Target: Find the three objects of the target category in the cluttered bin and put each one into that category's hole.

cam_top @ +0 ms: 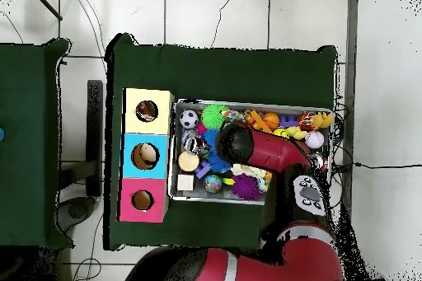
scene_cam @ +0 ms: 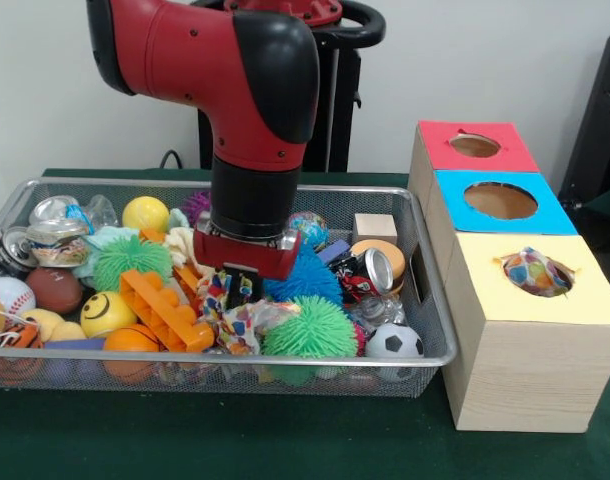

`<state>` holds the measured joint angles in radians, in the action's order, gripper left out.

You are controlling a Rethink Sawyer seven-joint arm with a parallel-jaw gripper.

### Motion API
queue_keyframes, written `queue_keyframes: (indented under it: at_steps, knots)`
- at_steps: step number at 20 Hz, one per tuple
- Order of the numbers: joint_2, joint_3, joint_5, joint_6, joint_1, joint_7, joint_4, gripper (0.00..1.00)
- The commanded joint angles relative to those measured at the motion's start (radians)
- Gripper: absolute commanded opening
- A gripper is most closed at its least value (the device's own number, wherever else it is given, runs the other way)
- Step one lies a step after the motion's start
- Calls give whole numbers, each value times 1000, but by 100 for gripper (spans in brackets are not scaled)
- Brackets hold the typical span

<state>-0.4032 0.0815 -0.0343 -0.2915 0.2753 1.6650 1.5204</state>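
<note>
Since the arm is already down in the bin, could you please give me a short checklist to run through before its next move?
1. Tool inside the wire basket, over the toys: ok.
2. Tool open or shut: cannot tell; the arm's wrist and clutter hide it.
3. Anything gripped: cannot tell.
4. Yellow box hole free: not ok; a crumpled patterned wrapper sits in the opening.
5. Blue box hole and red box hole unblocked: ok in the front view.
6. Toys beside the tool, orange brick and green spiky ball, could be pushed as the arm lifts: likely, watch them.
</note>
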Motion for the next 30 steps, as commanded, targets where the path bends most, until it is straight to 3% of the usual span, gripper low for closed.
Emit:
queue_keyframes:
  at_steps: [1,6,15,16,19,22,29,30]
  knots:
    - [-66,-18,16,-135,-55,136,18,0]
    - [-107,4,21,-258,-92,116,-36,0]
    - [-174,47,8,-393,-162,128,-79,0]
    - [-206,33,15,-447,-163,112,-70,0]
    - [-122,-29,21,-330,-143,103,-97,0]
    - [-170,3,22,-465,-185,117,-143,0]
    - [-216,34,59,-594,-238,198,-148,0]
    - [-253,37,75,-655,-257,219,-151,0]
